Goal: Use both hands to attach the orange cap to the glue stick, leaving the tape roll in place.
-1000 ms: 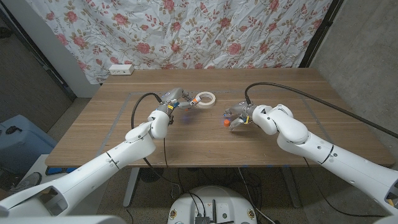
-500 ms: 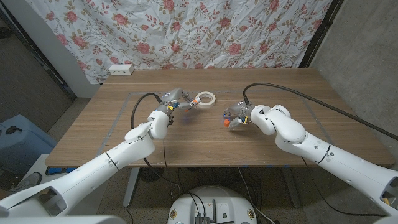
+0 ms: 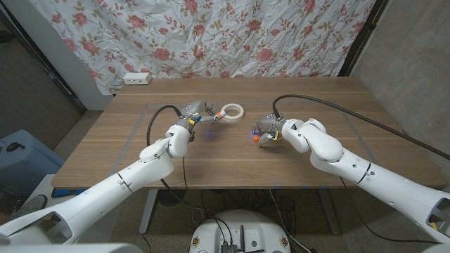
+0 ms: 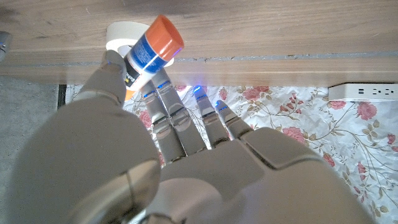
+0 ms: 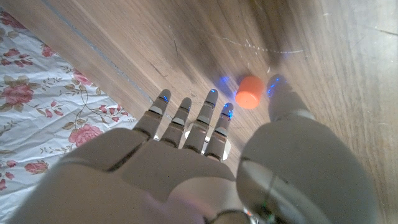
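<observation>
Where visible, tape roll (image 3: pixel 232 111) seemingly just beyond glue stick (image 4: pixel 151 49).

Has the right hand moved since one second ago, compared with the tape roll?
Yes. In the head view the right hand has drifted slightly toward the tape roll, with the orange cap at its fingertips.

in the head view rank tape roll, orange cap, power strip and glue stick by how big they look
1. power strip
2. tape roll, near the strip's size, unsure
3. glue stick, mostly hidden in the left hand
4. orange cap
</observation>
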### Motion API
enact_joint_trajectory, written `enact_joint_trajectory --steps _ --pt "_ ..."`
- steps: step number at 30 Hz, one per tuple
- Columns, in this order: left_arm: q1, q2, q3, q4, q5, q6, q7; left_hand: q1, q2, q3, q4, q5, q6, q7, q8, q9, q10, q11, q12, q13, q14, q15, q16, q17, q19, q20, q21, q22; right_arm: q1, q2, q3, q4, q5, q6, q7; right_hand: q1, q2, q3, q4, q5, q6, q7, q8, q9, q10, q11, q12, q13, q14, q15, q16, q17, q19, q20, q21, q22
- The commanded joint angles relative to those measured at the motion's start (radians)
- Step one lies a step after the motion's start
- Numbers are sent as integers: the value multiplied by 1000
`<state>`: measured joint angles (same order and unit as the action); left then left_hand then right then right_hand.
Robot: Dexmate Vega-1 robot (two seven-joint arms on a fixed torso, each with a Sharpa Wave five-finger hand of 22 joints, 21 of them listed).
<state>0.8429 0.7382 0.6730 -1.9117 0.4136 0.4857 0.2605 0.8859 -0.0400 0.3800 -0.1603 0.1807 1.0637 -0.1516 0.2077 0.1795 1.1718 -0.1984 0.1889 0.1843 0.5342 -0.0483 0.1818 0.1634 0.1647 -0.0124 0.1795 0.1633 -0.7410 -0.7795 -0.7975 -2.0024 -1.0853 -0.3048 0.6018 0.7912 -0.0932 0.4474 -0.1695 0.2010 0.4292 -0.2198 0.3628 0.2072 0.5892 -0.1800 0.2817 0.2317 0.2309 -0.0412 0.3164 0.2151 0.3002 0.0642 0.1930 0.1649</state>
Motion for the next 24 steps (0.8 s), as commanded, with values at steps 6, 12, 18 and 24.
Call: enact_joint_trajectory --steps 6,12,18,24 --pt "5 8 -3 -6 4 -2 1 7 22 6 6 5 120 0 4 8 36 -25 5 6 -4 -103 -1 2 -7 1 3 3 -21 0 0 18 -25 13 -82 27 -5 -9 2 8 79 -1 33 7 70 -33 6 -6 50 -51 23 4 33 -13 0 2" --pt "6 7 -4 -5 4 -4 1 5 25 7 6 5 118 4 2 8 38 -25 5 6 -3 -103 -1 2 -7 2 3 3 -33 -1 3 23 -31 12 -112 52 -19 -16 -2 17 121 -1 51 9 110 -36 2 -11 77 -77 33 4 47 -21 0 2" --pt "6 4 -3 -3 6 -5 3 4 27 7 6 5 120 4 3 9 40 -25 5 6 -3 -103 -1 2 -6 2 3 3 -40 -2 5 28 -30 18 -139 78 -13 -16 1 25 164 -2 69 11 154 -37 0 -15 104 -101 45 8 66 -34 1 2" --pt "9 5 -3 -9 9 4 2 3 29 7 6 5 124 6 4 9 41 -25 6 6 -3 -102 -1 1 -5 1 4 3 -40 -1 4 35 -26 30 -157 99 0 -15 3 27 191 -2 81 12 187 -38 0 -17 121 -113 55 13 73 -39 0 2"
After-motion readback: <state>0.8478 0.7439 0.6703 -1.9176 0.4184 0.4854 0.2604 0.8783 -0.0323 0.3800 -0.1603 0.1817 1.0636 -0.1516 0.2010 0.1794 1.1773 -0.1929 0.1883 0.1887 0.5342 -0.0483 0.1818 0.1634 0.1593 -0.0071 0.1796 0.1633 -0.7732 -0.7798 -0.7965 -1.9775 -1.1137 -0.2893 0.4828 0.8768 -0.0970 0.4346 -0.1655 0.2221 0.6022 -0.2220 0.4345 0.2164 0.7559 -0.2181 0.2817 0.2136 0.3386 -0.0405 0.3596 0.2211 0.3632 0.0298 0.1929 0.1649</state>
